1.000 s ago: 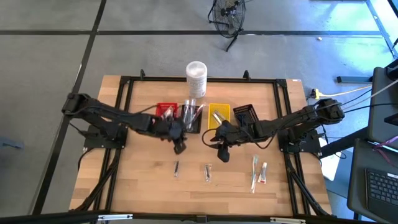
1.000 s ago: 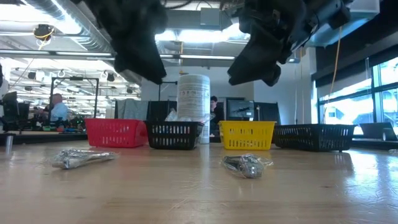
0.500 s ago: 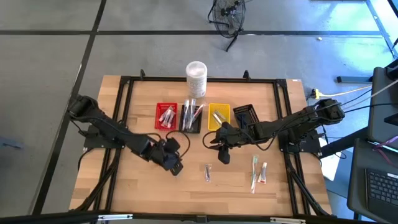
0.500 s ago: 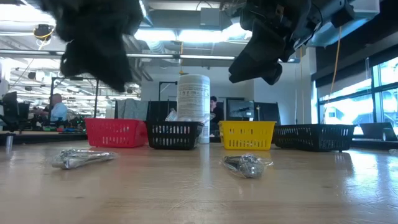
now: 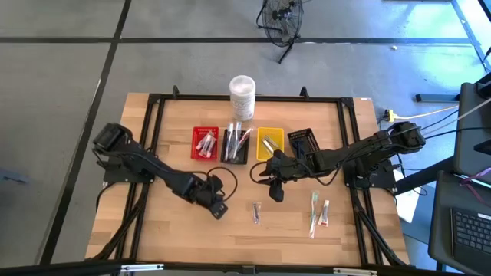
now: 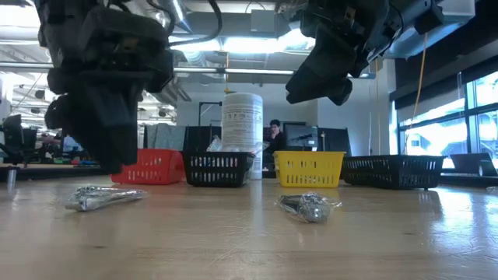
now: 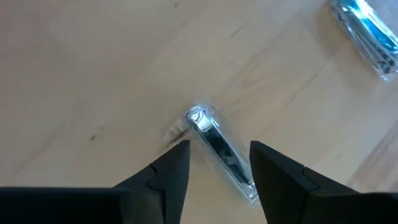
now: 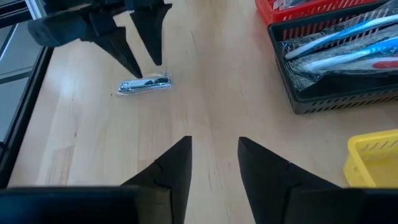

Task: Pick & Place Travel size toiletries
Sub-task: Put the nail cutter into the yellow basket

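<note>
We see a wrapped silvery nail clipper lying on the desk toward its front edge, our left gripper straddling it, fingers part open. Our right gripper hovers mid-desk, fingers apart, empty.

floor: grey concrete | ceiling lights on | windows at right

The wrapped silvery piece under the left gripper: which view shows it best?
The left wrist view: the wrapped silvery piece lies on the table between the open fingers of the left gripper. The right wrist view shows it whole but farther off, the low view side-on, and in the high view the gripper hides it.
</note>
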You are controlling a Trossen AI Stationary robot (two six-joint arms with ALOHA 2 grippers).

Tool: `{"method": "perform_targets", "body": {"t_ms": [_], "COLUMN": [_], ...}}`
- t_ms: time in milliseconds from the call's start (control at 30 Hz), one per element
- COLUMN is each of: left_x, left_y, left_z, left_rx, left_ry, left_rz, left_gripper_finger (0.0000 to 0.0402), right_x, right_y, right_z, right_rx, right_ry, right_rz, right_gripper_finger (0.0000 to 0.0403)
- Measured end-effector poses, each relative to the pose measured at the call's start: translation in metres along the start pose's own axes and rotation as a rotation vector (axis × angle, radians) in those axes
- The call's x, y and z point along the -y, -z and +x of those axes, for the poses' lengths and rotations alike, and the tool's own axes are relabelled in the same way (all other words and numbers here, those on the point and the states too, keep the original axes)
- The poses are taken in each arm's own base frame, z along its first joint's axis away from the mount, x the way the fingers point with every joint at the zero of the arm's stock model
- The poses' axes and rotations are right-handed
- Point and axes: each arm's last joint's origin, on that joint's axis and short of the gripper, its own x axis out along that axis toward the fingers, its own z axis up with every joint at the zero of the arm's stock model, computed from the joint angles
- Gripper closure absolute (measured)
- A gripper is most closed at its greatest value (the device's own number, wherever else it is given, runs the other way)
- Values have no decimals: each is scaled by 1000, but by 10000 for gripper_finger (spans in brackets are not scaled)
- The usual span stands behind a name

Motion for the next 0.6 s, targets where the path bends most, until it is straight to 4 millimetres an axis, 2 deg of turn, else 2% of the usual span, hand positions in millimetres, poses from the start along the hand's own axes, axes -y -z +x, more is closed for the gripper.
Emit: {"method": "perform_targets", "body": {"t_ms": [300, 600], "left_x": [4, 2], "left_y": [13, 15], "left_z": [19, 26], "left_rx": [-60, -66], "left_ry": [-8, -36], "left_rz": [-86, -1], "left_gripper_finger": [224, 234], "right_x": [0, 0], "right_y": [0, 0], "right_z": [0, 0], "right_rx": [0, 0], "right_ry": [0, 0], "right_rz": [-29, -30], "right_gripper_finger": [276, 288]}}
